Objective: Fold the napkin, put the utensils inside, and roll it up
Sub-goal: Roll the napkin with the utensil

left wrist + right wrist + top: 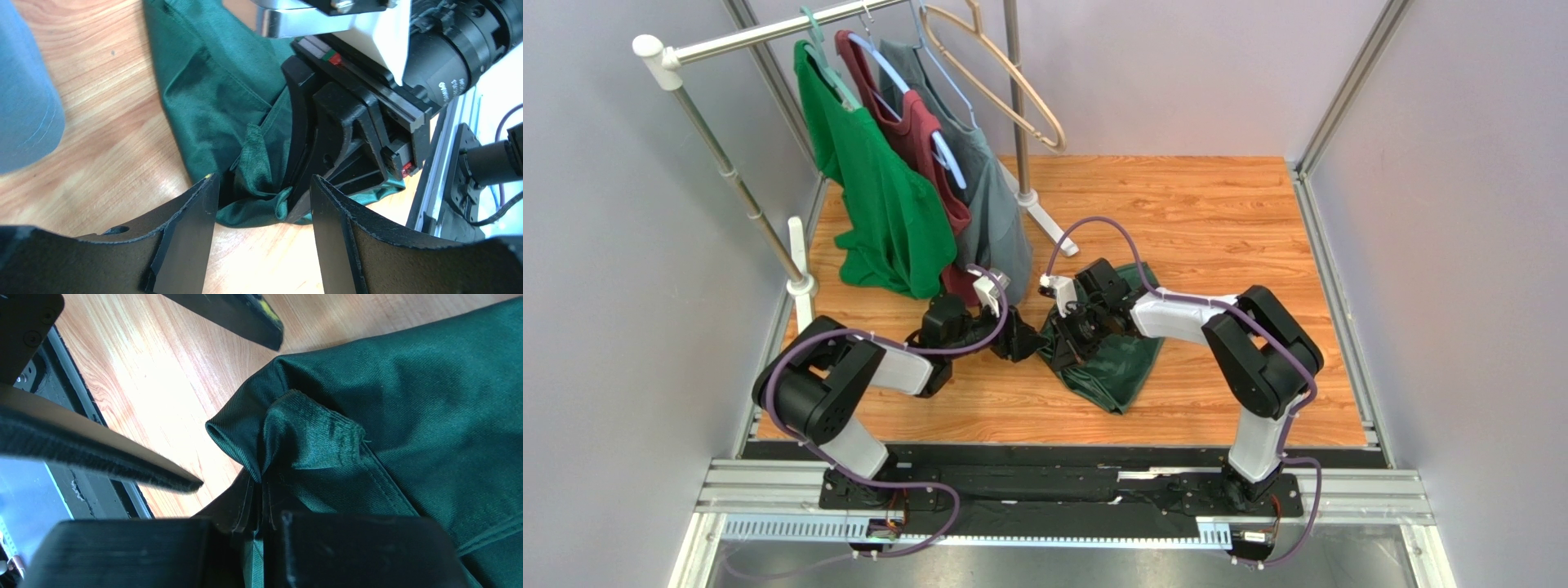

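The napkin [1122, 358] lies bunched on the wooden table, dark green and creased; the left wrist view shows it spreading away as napkin [212, 92]. My right gripper [1070, 336] is shut on a gathered corner of it, and the right wrist view shows the pads of the right gripper [261, 499] pinching a fold of napkin [393, 410]. My left gripper [1014, 337] is open just left of that pinched corner. In its own view the left gripper [264, 181] has the cloth's edge and the right gripper's finger [301, 153] just beyond its tips. The utensils are out of view.
A clothes rack [744, 196] stands at the back left with a bright green shirt [879, 202], a maroon one [922, 141], a grey one [995, 208] and an empty hanger [1008, 74]. A metal rail [1063, 490] runs along the near edge.
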{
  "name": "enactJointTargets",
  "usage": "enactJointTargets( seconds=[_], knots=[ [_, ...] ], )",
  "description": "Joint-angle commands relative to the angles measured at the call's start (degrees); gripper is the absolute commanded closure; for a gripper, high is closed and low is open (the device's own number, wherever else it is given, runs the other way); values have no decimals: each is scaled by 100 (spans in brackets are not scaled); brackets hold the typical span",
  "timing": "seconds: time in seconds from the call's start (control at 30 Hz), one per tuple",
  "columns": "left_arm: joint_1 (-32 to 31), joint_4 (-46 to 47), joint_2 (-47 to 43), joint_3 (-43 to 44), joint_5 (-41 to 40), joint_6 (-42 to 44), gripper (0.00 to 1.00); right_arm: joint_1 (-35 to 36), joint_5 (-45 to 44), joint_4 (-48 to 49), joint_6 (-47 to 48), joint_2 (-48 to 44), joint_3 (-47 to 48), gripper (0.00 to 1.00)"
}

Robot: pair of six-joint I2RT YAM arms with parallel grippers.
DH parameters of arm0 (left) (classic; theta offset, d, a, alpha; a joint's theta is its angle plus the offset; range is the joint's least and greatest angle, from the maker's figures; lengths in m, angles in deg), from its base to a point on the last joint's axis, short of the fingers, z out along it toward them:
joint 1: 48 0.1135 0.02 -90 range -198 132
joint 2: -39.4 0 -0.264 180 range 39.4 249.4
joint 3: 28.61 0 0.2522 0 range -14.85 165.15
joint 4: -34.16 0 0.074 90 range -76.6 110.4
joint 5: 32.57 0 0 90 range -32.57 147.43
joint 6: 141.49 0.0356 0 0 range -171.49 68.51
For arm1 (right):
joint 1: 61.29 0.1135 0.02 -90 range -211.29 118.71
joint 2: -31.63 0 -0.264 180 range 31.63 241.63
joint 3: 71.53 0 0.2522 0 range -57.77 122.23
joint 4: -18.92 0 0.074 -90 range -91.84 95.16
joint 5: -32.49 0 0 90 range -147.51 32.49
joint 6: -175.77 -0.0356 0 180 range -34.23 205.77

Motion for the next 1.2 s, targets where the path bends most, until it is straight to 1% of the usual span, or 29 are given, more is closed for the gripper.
enactJointTargets(
  seconds=[0.0,0.07,0.1,0.23,0.3,0.33,0.37,0.47,0.63,0.7,0.77,0.8,0.9,0.97,1.03,1.17],
  knots=[
    [-26,-80,-388,-151,-369,-244,36,35,-542,-426,-37,-150,-188,92],
    [-26,-378,-556,-239,-597,-358,36,87,-683,-470,-55,-325,-206,84],
    [-26,-423,-722,-292,-659,-393,36,157,-840,-496,-63,-378,-206,82],
    [-26,-739,-1049,-407,-896,-525,36,351,-1149,-558,-89,-633,-232,67],
    [-26,-1003,-1198,-407,-949,-543,36,404,-1211,-566,-125,-703,-258,64],
    [-26,-1039,-1233,-415,-950,-577,35,430,-1228,-584,-142,-739,-267,61],
    [-26,-1082,-1321,-442,-950,-587,35,474,-1289,-593,-169,-852,-285,59],
    [-26,-1135,-1453,-529,-941,-604,34,605,-1491,-672,-239,-1177,-302,52],
    [-26,-1180,-1471,-591,-853,-648,34,773,-1896,-952,-344,-1784,-311,50],
    [-43,-1171,-1471,-591,-783,-692,33,869,-2396,-1119,-510,-2187,-372,49],
    [-96,-1180,-1488,-600,-756,-710,33,1018,-2939,-1417,-582,-2382,-408,49],
    [-148,-1180,-1489,-591,-774,-710,33,1071,-3143,-1715,-643,-2513,-434,49],
    [-193,-1188,-1366,-591,-844,-771,33,1370,-3863,-2138,-976,-2611,-627,49],
    [-193,-1188,-1243,-574,-844,-824,33,1615,-4303,-2245,-1311,-2646,-776,48],
    [-193,-1180,-1173,-556,-844,-903,33,1765,-4550,-2333,-1582,-2611,-856,48],
    [-210,-1171,-1084,-521,-800,-991,34,2161,-5217,-2482,-1803,-2506,-900,47]
  ],
)
